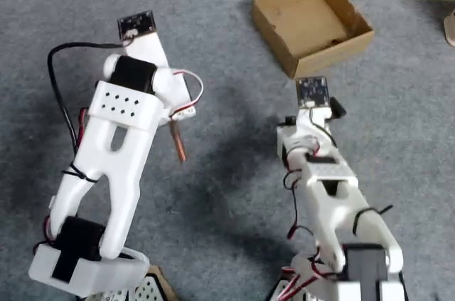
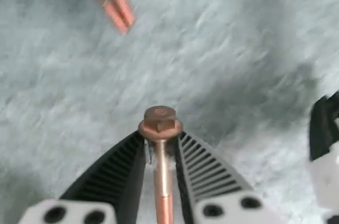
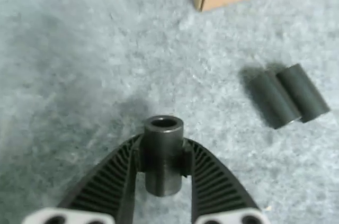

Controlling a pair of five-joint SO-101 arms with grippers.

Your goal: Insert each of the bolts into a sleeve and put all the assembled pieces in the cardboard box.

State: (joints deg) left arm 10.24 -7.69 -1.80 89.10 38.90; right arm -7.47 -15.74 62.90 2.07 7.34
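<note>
While the left pincer [image 2: 160, 138] is closed on a copper-coloured metal bolt with a hexagonal head [image 2: 160, 122], gripping the shank just under the head, the right pincer [image 3: 162, 147] is closed around a short black cylindrical sleeve [image 3: 162, 173]. The sleeve's open bore faces away from the wrist. Both arms hang over a grey, felt-like counter [image 1: 227, 194], well apart from each other.

Farther out on the counter, two more copper bolts [image 2: 114, 4] lie side by side, touching, ahead of the left pincer. They are blurred, so the count of two is a best reading. Two more black sleeves [image 3: 275, 102] lie side by side, touching, ahead of the right pincer. Beyond them, at the back of the counter, sits an open brown cardboard box [image 1: 274, 38] with something small and dark visible inside.

Likely trouble: the bolt is pinched on a thin round shank, so it could swivel or slip as the arms meet, and a slight misalignment would jam its tip against the sleeve's rim instead of entering the bore. The loose sleeves are round and could roll if nudged.

Count: three bolts, three sleeves, one box, two arms.
</note>
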